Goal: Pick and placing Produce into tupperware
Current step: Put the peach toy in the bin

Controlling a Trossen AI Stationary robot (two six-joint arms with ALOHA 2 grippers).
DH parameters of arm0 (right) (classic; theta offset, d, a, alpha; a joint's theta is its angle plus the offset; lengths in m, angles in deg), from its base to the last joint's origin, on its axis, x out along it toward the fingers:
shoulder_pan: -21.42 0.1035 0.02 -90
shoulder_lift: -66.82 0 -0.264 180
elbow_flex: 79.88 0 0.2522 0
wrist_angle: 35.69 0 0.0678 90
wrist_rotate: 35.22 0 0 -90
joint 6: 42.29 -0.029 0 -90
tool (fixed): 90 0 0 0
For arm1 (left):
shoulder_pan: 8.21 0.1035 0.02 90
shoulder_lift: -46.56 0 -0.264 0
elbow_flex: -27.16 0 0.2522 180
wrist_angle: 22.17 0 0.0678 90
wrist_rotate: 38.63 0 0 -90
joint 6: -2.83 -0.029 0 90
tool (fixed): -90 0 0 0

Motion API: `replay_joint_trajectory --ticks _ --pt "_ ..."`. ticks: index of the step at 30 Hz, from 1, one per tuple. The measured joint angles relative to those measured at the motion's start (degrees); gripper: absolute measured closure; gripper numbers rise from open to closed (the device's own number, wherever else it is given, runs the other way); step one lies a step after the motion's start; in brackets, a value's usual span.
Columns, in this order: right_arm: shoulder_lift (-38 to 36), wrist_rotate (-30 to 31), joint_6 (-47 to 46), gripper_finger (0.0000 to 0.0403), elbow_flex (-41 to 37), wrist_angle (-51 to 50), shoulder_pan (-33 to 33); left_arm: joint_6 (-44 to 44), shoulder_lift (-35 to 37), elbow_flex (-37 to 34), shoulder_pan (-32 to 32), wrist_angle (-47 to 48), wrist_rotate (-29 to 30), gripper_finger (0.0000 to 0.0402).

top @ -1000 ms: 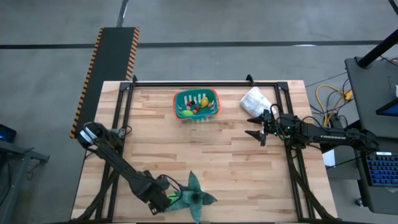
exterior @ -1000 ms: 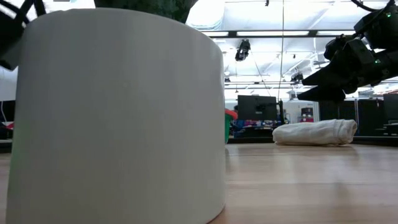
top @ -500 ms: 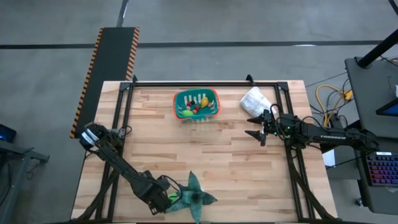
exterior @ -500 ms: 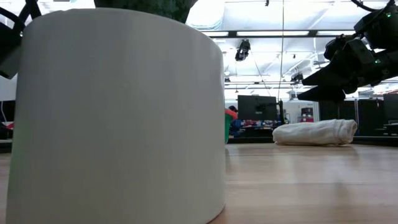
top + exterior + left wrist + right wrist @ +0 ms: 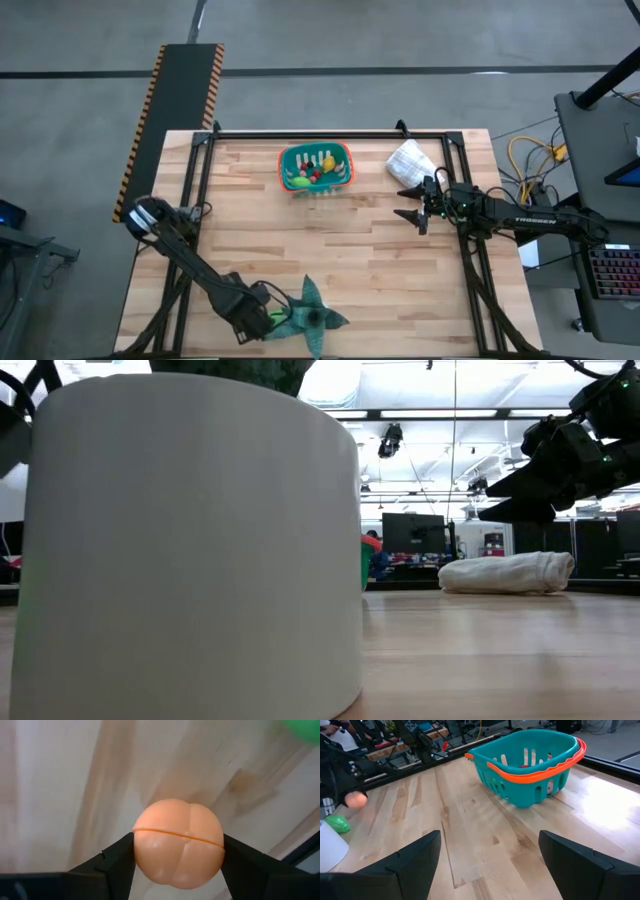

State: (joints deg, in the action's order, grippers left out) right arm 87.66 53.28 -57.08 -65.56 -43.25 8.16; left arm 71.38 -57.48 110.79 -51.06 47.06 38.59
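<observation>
Left gripper (image 5: 177,857) grasps a peach-coloured rounded toy fruit (image 5: 178,843), lower left of the high view.

Its fingers clamp the fruit's sides above the wooden bench (image 5: 360,230); such a smooth round shape could squirt free on the long carry to the teal slotted tub with orange-red rim (image 5: 317,167) at upper centre. The right gripper (image 5: 418,201) waits mid-right, fingers spread, beside the white crumpled bag (image 5: 410,160). Against half a second ago, nothing visibly differs.

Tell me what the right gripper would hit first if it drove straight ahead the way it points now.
Probably the tupperware. The open right gripper points across bare table toward it, and nothing shows in between. It hangs above the wood, so it may meet the orange rim rather than the wall; depth is unclear.
</observation>
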Motion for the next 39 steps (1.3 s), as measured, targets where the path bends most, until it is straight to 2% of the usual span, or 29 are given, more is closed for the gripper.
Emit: replay_joint_trajectory --ticks 10,15,19,24,28,32,35,39 --pt "0.00 -0.13 0.00 0.0076 0.00 -0.09 0.00 0.70 6.91 -0.02 -0.08 10.73 -0.40 0.0175" --pt "0.00 -0.13 0.00 0.0076 0.00 -0.13 0.00 2.56 11.89 -0.02 -0.09 15.13 5.21 0.0175" --pt "0.00 -0.14 0.00 0.0076 0.00 -0.21 0.00 3.12 16.51 -0.02 -0.09 16.06 11.65 0.0175" --pt "-0.01 -0.12 0.24 0.0076 0.00 -0.20 0.00 1.53 22.05 -0.02 -0.27 16.05 22.99 0.0175" --pt "-0.02 -0.11 0.23 0.0076 0.00 -0.22 0.00 -1.35 25.55 -0.09 -0.24 15.98 38.27 0.0175" --pt "0.00 -0.11 0.22 0.0076 0.00 -0.50 0.00 -9.36 27.34 -0.35 -0.04 14.95 53.66 0.0175" --pt "0.00 -0.11 0.22 0.0076 0.00 -0.50 0.00 -15.11 28.40 -0.92 1.70 14.82 58.87 0.0175" --pt "0.00 0.09 -0.05 0.0076 0.00 -0.48 -0.01 -20.25 30.60 -2.36 5.49 12.19 61.08 0.0175"
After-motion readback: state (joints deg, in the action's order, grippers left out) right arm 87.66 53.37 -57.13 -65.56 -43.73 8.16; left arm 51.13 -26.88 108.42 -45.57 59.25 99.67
